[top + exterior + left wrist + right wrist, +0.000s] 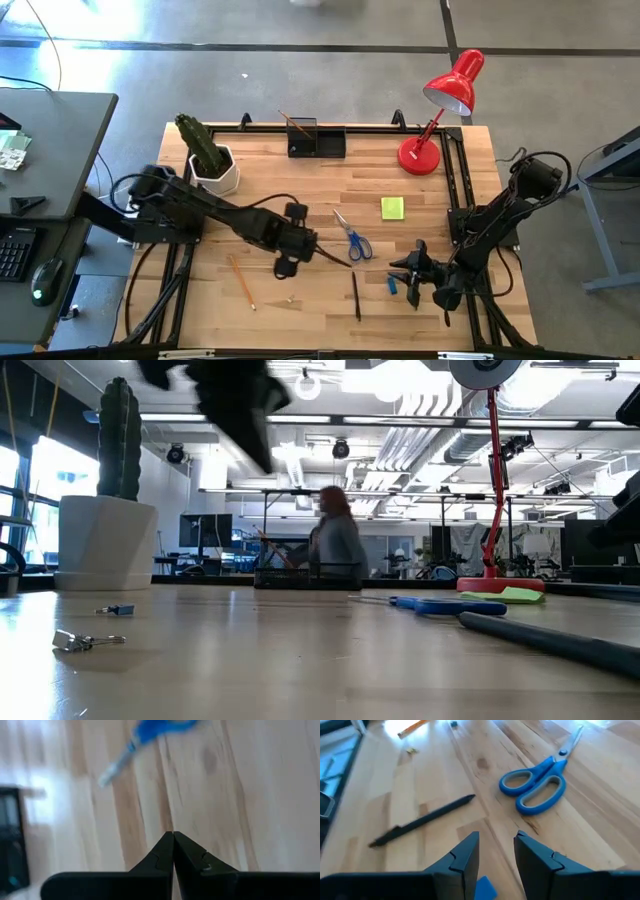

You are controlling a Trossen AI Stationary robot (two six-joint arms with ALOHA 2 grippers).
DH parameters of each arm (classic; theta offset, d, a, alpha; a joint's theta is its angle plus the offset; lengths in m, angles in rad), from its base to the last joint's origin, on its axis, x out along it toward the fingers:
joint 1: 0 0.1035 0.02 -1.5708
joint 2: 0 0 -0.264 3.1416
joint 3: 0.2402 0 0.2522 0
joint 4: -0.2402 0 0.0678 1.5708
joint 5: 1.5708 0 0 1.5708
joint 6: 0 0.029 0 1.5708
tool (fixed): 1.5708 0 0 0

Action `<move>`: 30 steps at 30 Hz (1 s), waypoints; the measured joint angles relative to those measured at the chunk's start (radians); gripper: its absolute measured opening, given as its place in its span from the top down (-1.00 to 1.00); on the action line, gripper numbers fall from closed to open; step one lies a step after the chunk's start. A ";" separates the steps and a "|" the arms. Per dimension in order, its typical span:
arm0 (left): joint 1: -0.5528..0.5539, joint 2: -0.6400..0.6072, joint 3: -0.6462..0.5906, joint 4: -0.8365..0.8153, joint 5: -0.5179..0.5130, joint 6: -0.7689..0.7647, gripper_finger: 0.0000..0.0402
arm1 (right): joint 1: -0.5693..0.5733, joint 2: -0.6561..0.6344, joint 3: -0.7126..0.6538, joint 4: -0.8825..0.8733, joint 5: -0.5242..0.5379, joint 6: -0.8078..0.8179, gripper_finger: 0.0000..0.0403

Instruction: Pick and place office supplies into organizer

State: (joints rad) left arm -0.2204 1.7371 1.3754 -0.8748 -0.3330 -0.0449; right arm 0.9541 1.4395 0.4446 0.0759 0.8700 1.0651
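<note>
While the left gripper [285,268], jaws pressed together, hangs mid-frame holding nothing, the right gripper [496,851], jaws spread, straddles the blue eraser [484,887], likely lining up a pick.

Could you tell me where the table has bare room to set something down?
The widest free patch lies in the middle, between the cactus pot, the organizer and the scissors. Another lies between the lamp and the sticky pad. The front is crowded: pencil, left tool, pen, eraser and right tool.
</note>
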 joint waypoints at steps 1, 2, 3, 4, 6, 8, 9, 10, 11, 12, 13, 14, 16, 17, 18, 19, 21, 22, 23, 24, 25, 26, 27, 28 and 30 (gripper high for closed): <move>-0.006 -0.020 -0.032 0.003 0.003 -0.014 1.00 | 0.002 0.002 0.000 -0.002 0.001 -0.006 0.42; -0.015 -0.043 -0.067 0.006 0.010 -0.034 1.00 | 0.003 0.007 0.000 0.007 -0.002 -0.011 0.42; -0.027 -0.068 -0.100 0.001 0.017 -0.059 1.00 | 0.003 0.011 0.000 0.011 -0.010 -0.014 0.42; -0.037 -0.089 -0.126 0.011 0.031 -0.087 1.00 | 0.002 0.012 0.000 0.008 -0.008 -0.021 0.42; -0.058 -0.133 -0.178 0.037 0.088 -0.157 1.00 | 0.000 0.012 0.000 0.025 -0.006 -0.046 0.42; -0.075 -0.154 -0.222 0.047 0.139 -0.248 0.99 | -0.007 0.012 0.000 0.027 0.000 -0.055 0.42; -0.084 -0.156 -0.242 0.060 0.139 -0.291 0.99 | -0.010 0.012 0.000 0.032 0.010 -0.064 0.42; -0.090 -0.157 -0.266 0.055 0.137 -0.325 0.98 | -0.019 0.013 0.000 0.046 0.016 -0.077 0.42; -0.091 -0.157 -0.290 0.047 0.138 -0.342 0.96 | -0.028 0.014 0.000 0.057 0.016 -0.084 0.42; -0.091 -0.153 -0.315 0.061 0.150 -0.345 0.94 | -0.033 0.013 0.000 0.063 0.016 -0.098 0.42; -0.090 -0.147 -0.342 0.100 0.167 -0.341 0.90 | -0.041 0.013 -0.001 0.083 0.014 -0.116 0.42; -0.090 -0.143 -0.374 0.133 0.188 -0.333 0.85 | -0.052 0.014 -0.001 0.112 0.004 -0.136 0.42; -0.089 -0.144 -0.433 0.199 0.214 -0.324 0.73 | -0.065 0.014 0.000 0.142 -0.026 -0.170 0.42; -0.089 -0.144 -0.455 0.255 0.220 -0.322 0.66 | -0.069 0.014 0.000 0.157 -0.045 -0.186 0.42; -0.090 -0.144 -0.471 0.289 0.225 -0.322 0.58 | -0.074 0.014 0.000 0.173 -0.060 -0.201 0.42; -0.090 -0.146 -0.480 0.298 0.225 -0.320 0.51 | -0.078 0.014 0.000 0.181 -0.069 -0.210 0.42; -0.090 -0.146 -0.485 0.304 0.237 -0.309 0.36 | -0.080 0.014 0.000 0.182 -0.075 -0.219 0.42; -0.090 -0.146 -0.484 0.312 0.245 -0.303 0.30 | -0.085 0.014 0.000 0.184 -0.076 -0.221 0.42; -0.090 -0.147 -0.484 0.319 0.251 -0.299 0.24 | -0.086 0.014 0.000 0.181 -0.077 -0.220 0.42; -0.090 -0.147 -0.484 0.321 0.254 -0.299 0.19 | -0.086 0.014 0.000 0.177 -0.076 -0.220 0.42; -0.088 -0.147 -0.484 0.324 0.254 -0.299 0.15 | -0.086 0.014 0.000 0.177 -0.073 -0.221 0.42; -0.088 -0.147 -0.484 0.330 0.254 -0.299 0.12 | -0.086 0.014 0.000 0.177 -0.067 -0.221 0.42; -0.088 -0.147 -0.484 0.333 0.254 -0.299 0.09 | -0.086 0.014 0.000 0.177 -0.066 -0.221 0.42; -0.088 -0.147 -0.484 0.333 0.253 -0.298 0.07 | -0.086 0.014 0.000 0.176 -0.066 -0.221 0.42; -0.088 -0.135 -0.488 0.345 0.251 -0.299 0.06 | -0.086 0.014 0.000 0.176 -0.066 -0.220 0.42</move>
State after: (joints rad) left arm -0.3080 1.6020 0.8869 -0.5295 -0.0821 -0.3442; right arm 0.8684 1.4532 0.4442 0.2523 0.8040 0.8448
